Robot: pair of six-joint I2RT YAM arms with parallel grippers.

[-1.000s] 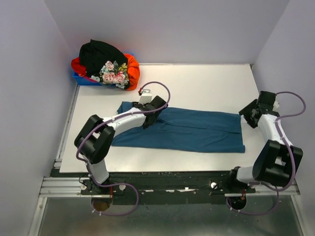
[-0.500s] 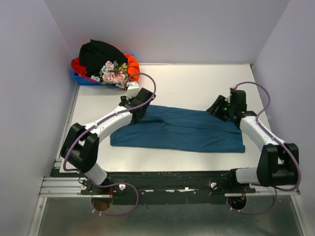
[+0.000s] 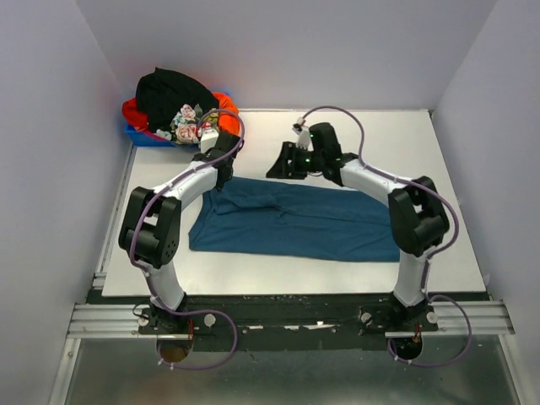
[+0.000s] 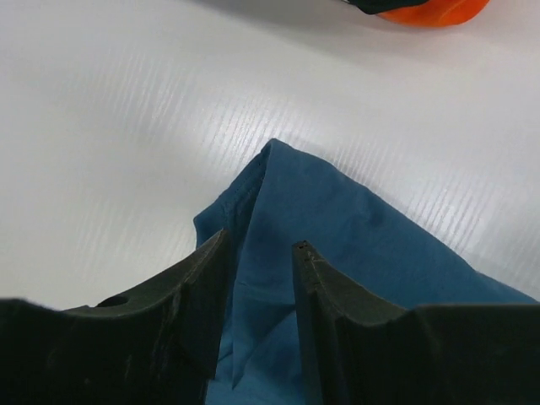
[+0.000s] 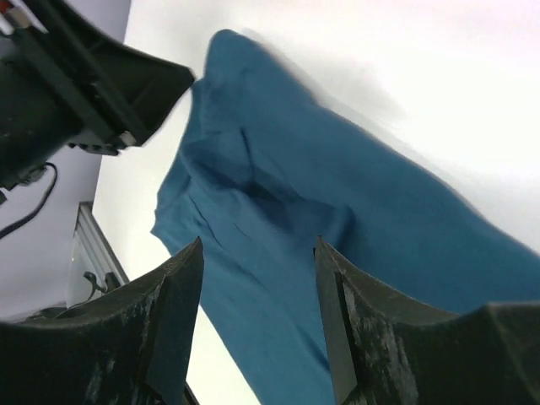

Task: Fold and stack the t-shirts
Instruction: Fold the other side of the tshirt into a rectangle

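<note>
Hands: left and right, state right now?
Left hand: open, jaws either side of the teal t-shirt corner, not clamped.
Right hand: open, holding nothing.

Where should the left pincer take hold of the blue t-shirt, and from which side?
At its far left corner, where the blue t-shirt narrows to a point with a folded edge. Come down from above: the left pincer hangs open astride that edge, and the rest lies flat on the table, probably harder to pinch.
</note>
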